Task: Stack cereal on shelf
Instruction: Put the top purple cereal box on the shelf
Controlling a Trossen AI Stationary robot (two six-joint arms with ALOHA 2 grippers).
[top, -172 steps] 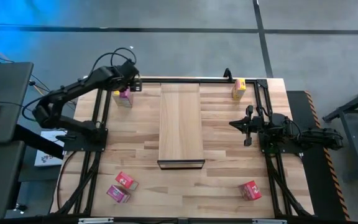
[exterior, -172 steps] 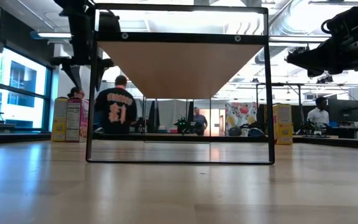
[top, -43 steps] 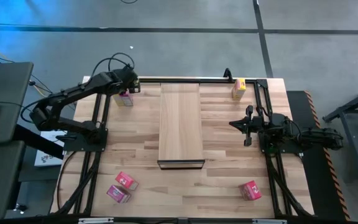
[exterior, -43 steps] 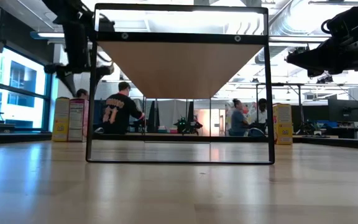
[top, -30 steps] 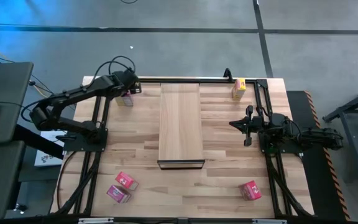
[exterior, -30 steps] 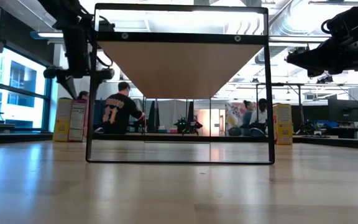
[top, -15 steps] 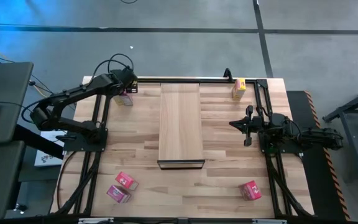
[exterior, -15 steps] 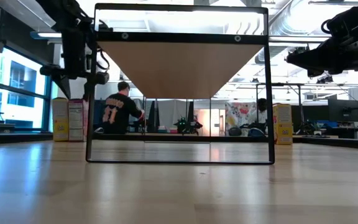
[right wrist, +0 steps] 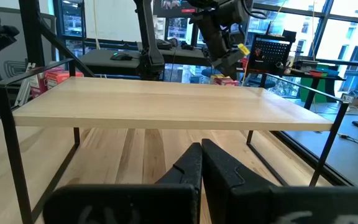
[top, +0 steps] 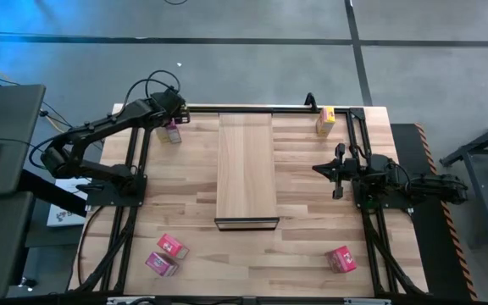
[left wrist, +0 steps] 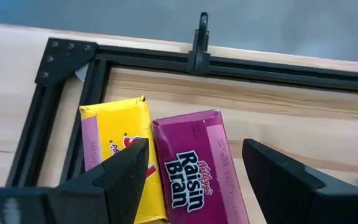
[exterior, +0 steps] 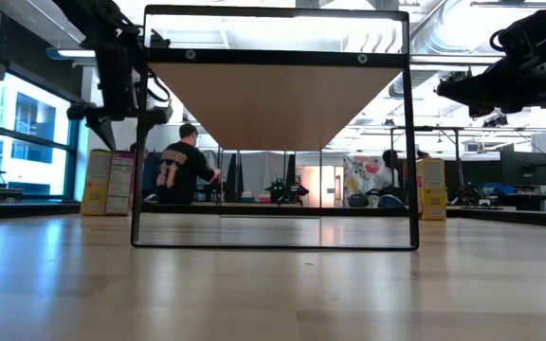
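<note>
— Where is your left gripper (left wrist: pixel 194 180) now?

— I have it above the far left corner of the table (top: pixel 312 254), fingers (left wrist: pixel 126 171) wide apart, hanging over the magenta box (left wrist: pixel 201 165). The yellow box (left wrist: pixel 114 146) lies touching it on one side. Nothing is gripped.

— And the right gripper (right wrist: pixel 201 158)?

— Fingers together, empty, waiting at the right side and facing the shelf (top: pixel 246 165). The shelf stands in the middle of the table. Another yellow box (top: pixel 325 120) is at the far right corner, three red-pink boxes (top: pixel 166 254) along the near edge.

Magenta cereal box (left wrist: pixel 199 168) cut off by frame edge; yellow box (left wrist: pixel 114 149) partly behind claw finger.
</note>
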